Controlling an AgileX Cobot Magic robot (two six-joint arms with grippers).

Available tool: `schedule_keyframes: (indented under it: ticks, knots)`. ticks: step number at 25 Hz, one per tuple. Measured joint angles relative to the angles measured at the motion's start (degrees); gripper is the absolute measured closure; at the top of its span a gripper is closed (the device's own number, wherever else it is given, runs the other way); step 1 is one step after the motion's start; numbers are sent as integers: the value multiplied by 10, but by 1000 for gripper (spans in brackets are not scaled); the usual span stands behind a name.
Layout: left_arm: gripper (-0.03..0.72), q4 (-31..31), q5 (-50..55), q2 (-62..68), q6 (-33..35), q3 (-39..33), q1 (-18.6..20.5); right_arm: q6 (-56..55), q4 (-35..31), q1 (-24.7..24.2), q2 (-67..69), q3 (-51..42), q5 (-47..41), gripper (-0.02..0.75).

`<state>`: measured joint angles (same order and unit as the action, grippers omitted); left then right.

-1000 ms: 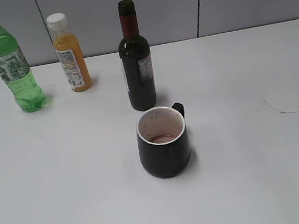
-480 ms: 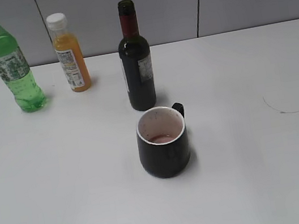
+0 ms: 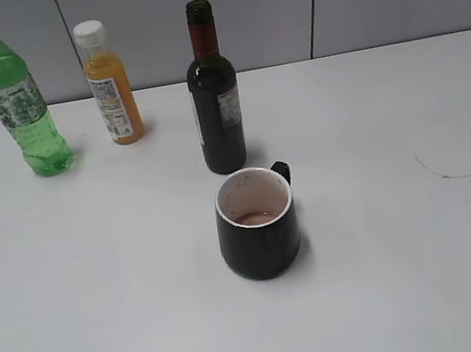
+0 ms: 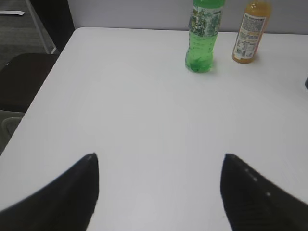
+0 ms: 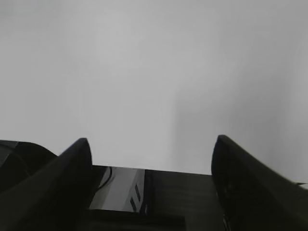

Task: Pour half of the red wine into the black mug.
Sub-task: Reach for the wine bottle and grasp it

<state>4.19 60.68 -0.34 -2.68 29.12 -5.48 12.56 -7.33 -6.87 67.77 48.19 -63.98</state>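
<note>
Uncapped dark glass wine bottle stands behind squat black mug mid-table; left gripper and right gripper gape, holding nothing.

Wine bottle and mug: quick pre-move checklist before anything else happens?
1. Wine bottle upright, uncapped, on the table: ok.
2. Black mug upright in front of the bottle, apart from it: ok.
3. Wine in the mug: a shallow reddish pool shows; whether it is half the bottle: cannot tell.
4. Left gripper open, holding nothing: ok.
5. Right gripper open, holding nothing: ok.
6. Green bottle and orange juice bottle standing clear at far left: ok.
</note>
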Motion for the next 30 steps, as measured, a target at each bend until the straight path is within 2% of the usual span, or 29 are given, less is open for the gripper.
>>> schedule_keyframes:
  ticks: [6,13,27,30]
  knots:
    - [99,0,0,0,0,0,0,2,-3,0,-147,-117,41,153]
    - [99,0,0,0,0,0,0,3,-41,0,-337,-229,86,154]
    - [99,0,0,0,0,0,0,3,-50,0,-652,-238,94,154]
    - [99,0,-1,0,0,0,0,3,-55,0,-678,-238,96,154]
